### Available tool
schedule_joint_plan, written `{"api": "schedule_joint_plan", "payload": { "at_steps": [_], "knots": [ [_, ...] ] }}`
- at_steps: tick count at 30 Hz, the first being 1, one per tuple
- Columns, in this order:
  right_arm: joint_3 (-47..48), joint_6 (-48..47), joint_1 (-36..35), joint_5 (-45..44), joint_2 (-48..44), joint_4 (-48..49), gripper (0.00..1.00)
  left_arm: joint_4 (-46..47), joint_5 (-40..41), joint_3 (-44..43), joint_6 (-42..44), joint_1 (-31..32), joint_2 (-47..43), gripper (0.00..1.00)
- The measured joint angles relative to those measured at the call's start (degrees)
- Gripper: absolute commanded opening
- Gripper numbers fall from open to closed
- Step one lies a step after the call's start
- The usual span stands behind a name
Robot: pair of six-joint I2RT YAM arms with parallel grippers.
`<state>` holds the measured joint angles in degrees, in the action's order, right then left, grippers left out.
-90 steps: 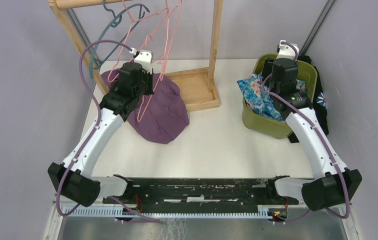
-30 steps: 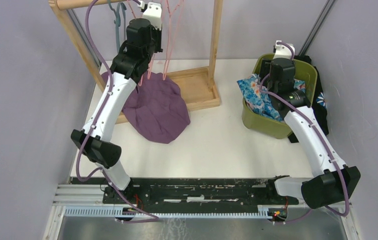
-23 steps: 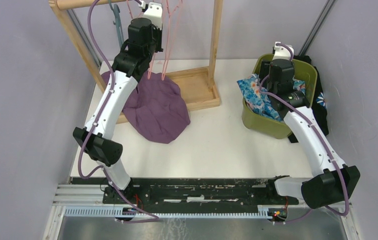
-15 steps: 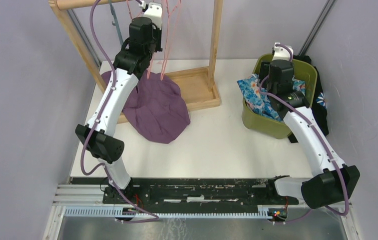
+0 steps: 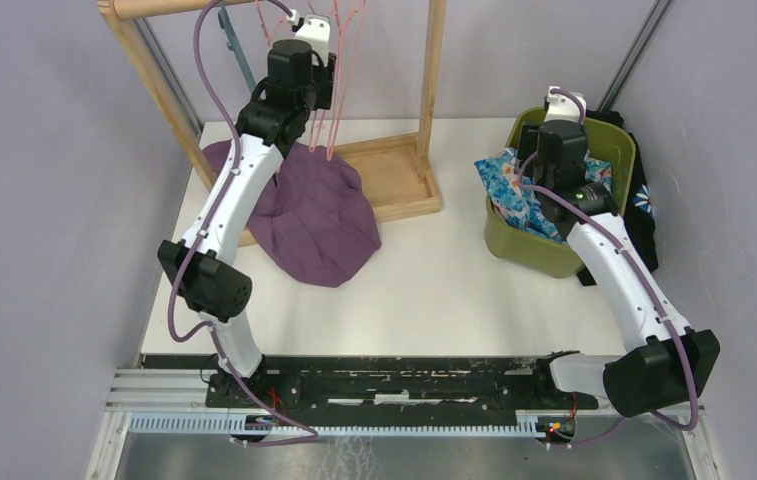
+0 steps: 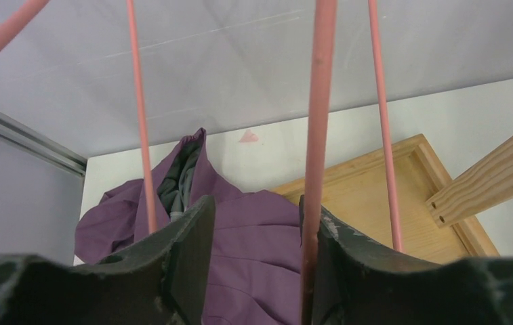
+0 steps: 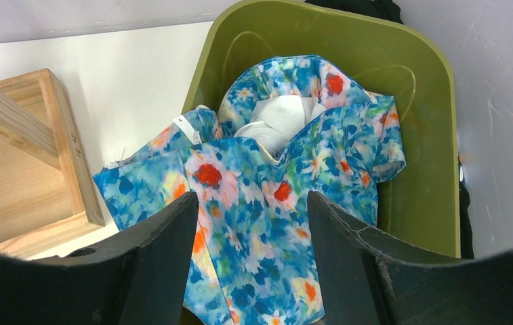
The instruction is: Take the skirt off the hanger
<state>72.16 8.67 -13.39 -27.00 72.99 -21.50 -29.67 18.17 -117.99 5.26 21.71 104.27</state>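
the purple skirt [image 5: 314,215] lies in a loose heap on the left half of the table [image 5: 434,290], clear of every hanger. its far edge is draped over the corner of the wooden rack base [image 5: 394,180]. judged from how it lies, the main job looks not yet done: no clip or wire touches the cloth. what is left is more than parking the arm.

the skirt's long axis runs on a diagonal, from its rounded broad end at the near right to a narrower end at the far left. in the left wrist view that far end shows an opening with grey lining, probably the waist, pointing toward the back wall.

further back on the right, the right gripper [image 7: 253,203] hangs over the green bin [image 5: 524,250]. its fingers are spread and hold nothing, with a blue floral garment [image 7: 260,169] in the bin below them.

farthest back, the left gripper [image 6: 257,203] is raised among the pink hangers [image 5: 339,60] that hang from the wooden rod [image 5: 154,8]. its fingers stand parted, with the skirt showing through the gap far below. one pink wire [image 6: 318,135] runs just along the inner edge of one finger, not pinched as far as i can tell.
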Motion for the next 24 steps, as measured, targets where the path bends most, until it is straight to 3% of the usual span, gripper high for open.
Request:
{"api": "schedule_joint_plan", "payload": {
  "at_steps": [9,17,24],
  "knots": [
    [-0.42,0.02,0.00,0.02,0.07,0.00,0.66,0.22,-0.33,4.15,0.00,-0.09,-6.67,0.62],
    [-1.33,0.15,0.00,1.16,0.07,0.02,0.67,1.88,-0.79,14.91,-0.04,-0.11,-19.80,0.63],
    [-2.67,0.48,-0.42,3.65,0.09,-0.35,0.67,2.60,-2.82,23.87,-0.13,-0.11,-25.86,0.63]
  ]
}}
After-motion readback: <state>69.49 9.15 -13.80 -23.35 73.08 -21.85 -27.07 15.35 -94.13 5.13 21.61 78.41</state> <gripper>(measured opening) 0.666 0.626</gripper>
